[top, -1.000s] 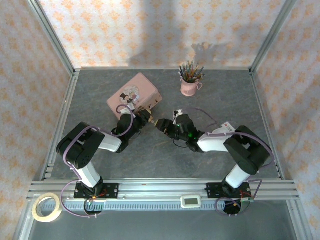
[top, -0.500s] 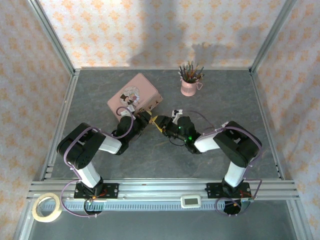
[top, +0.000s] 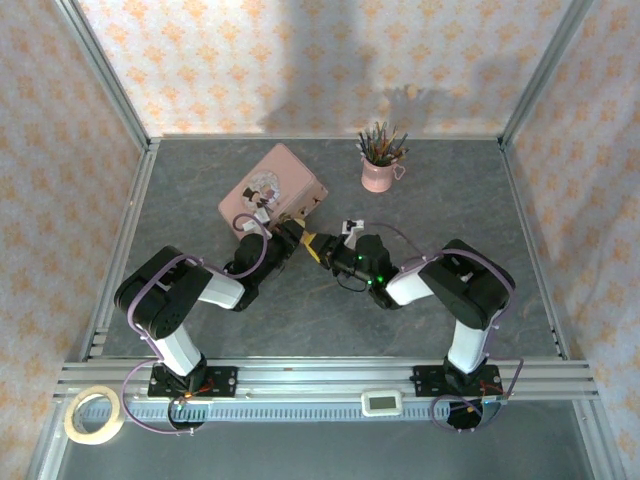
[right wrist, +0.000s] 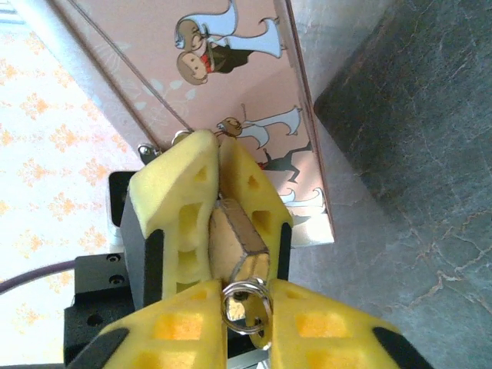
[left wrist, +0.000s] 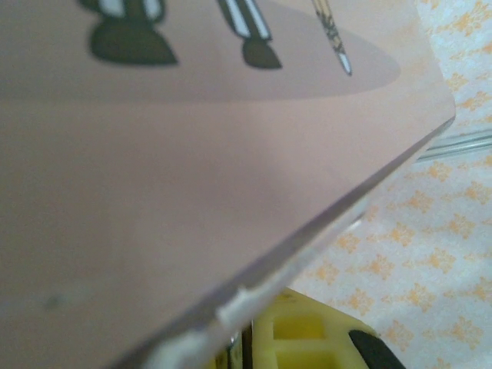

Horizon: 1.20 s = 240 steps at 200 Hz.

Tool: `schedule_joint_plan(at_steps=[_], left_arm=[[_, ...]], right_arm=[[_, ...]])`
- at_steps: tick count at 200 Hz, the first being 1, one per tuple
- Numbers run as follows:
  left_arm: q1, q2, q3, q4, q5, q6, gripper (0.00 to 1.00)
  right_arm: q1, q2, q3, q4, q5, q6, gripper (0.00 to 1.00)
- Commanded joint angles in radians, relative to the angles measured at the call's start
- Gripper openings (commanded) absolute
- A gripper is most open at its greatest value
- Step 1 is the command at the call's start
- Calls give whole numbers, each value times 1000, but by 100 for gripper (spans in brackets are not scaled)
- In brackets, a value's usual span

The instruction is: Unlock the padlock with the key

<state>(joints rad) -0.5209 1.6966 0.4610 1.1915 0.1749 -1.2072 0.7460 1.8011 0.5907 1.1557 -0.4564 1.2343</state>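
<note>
Key-insertion step, we judged: left tool (right wrist: 221, 173) pinched tiny brass padlock (right wrist: 234, 242), right tool (right wrist: 246, 346) pinched small grey key (right wrist: 254, 327) at its base; next called for steady twist.

2 arms bent inward, wrists low, L fingers (right wrist: 175, 219) clamped tight, R fingers (right wrist: 181, 332) pinched nearly together, tips facing.

The key (right wrist: 247, 304) shows just its ring, the blade hidden inside the padlock. The left hand (right wrist: 219, 154) covers the padlock (right wrist: 234, 242) shackle. Up close the pink tin (left wrist: 192, 192) is a blur.
</note>
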Motion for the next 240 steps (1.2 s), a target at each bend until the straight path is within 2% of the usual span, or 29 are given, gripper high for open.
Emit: schedule_joint_plan(at_steps=[1, 17, 63, 90, 122, 154, 163, 176, 207, 224, 240], left_arm=[[-13, -28, -8, 117, 7, -15, 0], [-16, -30, -12, 117, 6, -15, 0], [-16, -18, -27, 161, 19, -8, 0], [-16, -13, -23, 161, 53, 6, 0], [-16, -5, -31, 161, 54, -9, 19], [-18, 23, -22, 176, 68, -33, 25], [-19, 30, -19, 178, 70, -37, 24], [-19, 37, -20, 184, 68, -43, 15], [-22, 45, -6, 190, 76, -48, 8], [-24, 48, 0, 185, 81, -48, 1], [-26, 51, 1, 184, 87, -49, 0]], right_arm=[[7, 5, -14, 72, 1, 11, 7], [3, 0, -17, 78, 3, 15, 0], [-23, -9, -28, 150, -42, 73, 0], [-34, -30, -7, 103, -65, 45, 0], [-34, -12, 3, 116, -81, 39, 0], [-33, -7, 3, 115, -87, 22, 0], [-33, -11, 5, 100, -84, 14, 0], [-33, -13, 6, 82, -83, 2, 0], [-27, -9, 18, 39, -86, -25, 0], [-23, -11, 21, 18, -82, -42, 0], [-23, -18, 26, -5, -76, -66, 0]])
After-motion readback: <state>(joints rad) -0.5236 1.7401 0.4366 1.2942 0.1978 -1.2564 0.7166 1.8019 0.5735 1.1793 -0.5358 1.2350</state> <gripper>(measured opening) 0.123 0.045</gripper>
